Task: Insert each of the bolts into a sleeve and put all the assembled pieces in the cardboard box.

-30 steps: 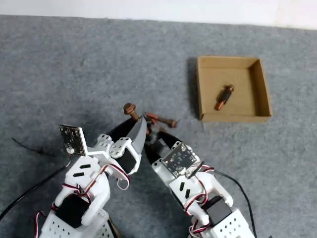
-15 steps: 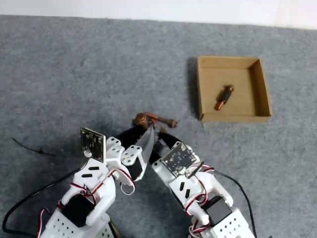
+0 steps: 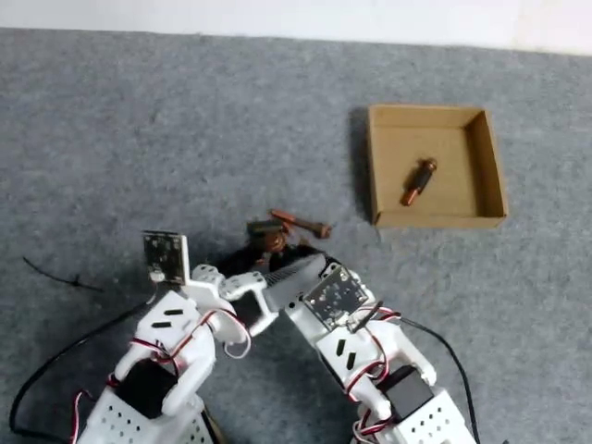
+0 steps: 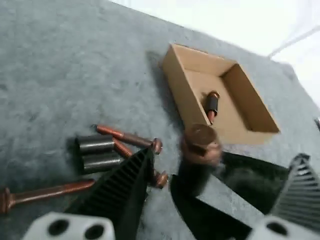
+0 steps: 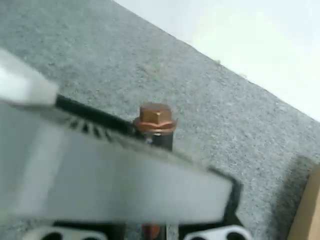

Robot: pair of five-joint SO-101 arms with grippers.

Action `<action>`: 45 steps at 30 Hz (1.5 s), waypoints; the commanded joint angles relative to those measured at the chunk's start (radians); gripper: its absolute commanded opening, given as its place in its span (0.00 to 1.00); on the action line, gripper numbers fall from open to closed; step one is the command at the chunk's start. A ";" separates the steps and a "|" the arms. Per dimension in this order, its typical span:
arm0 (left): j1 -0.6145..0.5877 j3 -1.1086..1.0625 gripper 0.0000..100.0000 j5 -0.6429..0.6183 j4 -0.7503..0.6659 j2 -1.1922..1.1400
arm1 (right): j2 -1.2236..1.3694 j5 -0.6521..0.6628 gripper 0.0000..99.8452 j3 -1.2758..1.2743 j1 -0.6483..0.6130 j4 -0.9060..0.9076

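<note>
Left gripper: we see its fingers spread wide, empty, either side of the bolt.
Right gripper: closed on the sleeve, with the bolt upright in it.
Loose bolts, spare sleeves: on the carpet, just beyond.
Cardboard box: far right, with one assembled piece inside.

surface: grey carpet spans the high view side to side | 12 o'clock edge: white strip runs full width | 9 o'clock: thin black strand lies on the carpet, slightly kinked, well apart from the white strip
</note>
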State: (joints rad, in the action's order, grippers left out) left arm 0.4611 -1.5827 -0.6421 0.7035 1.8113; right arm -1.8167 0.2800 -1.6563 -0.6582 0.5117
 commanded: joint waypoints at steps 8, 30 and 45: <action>-0.254 0.131 0.39 -0.296 -0.101 0.016 | -0.018 0.008 0.01 0.010 -0.004 -0.005; -0.367 -0.113 0.03 -0.023 -0.198 0.015 | -0.012 0.005 0.01 0.005 0.130 -0.130; -0.463 -0.113 0.03 0.273 -0.104 0.015 | 0.036 -0.043 0.01 0.130 0.311 -0.067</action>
State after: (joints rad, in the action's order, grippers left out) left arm 0.0100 -1.6763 -0.3782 0.5946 1.8113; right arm -1.8136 0.2202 -1.6395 -0.4143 0.4396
